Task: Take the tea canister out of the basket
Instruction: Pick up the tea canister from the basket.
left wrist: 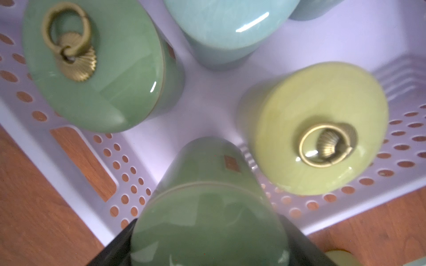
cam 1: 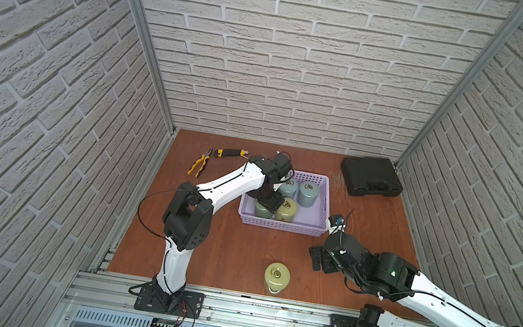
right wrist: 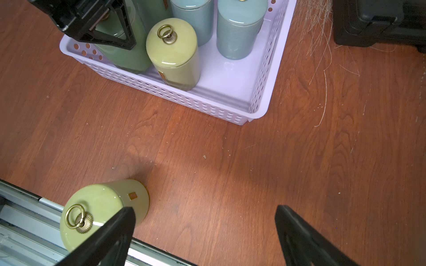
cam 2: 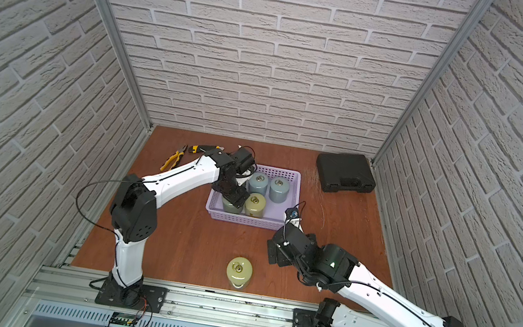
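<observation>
Nearest the lens in the left wrist view is a green canister (left wrist: 207,207). Its lid is blurred and cut off by the frame edge, and the black fingers (left wrist: 110,251) of the left gripper (cam 1: 268,203) press against both its sides, so the gripper is grasping it. It stands inside the basket (cam 1: 282,225), at the basket's lower left corner in both top views, where the gripper hides most of it. Whether its base rests on the basket floor cannot be told. A second green canister (left wrist: 96,69) lies wholly under the left arm in both top views and shows only in the wrist views. There are six canisters in all. Five are in the basket: the two green ones, a blue canister (cam 1: 289,186), another blue canister (cam 1: 307,194) just right of it, and a yellow-green canister (cam 1: 286,208). A loose yellow-green canister (cam 1: 277,276) stands alone on the table (cam 1: 222,253) at lower centre, near the front rail. In the right wrist view one finger covers part of it. The right gripper (right wrist: 204,208) is spread wide with nothing between its fingers, over bare wood. At the table's upper left lie one pair of pliers (cam 1: 200,162) and one utility knife (cam 1: 230,152). At its upper right sits one black case (cam 1: 370,177), which the right wrist view cuts off.
</observation>
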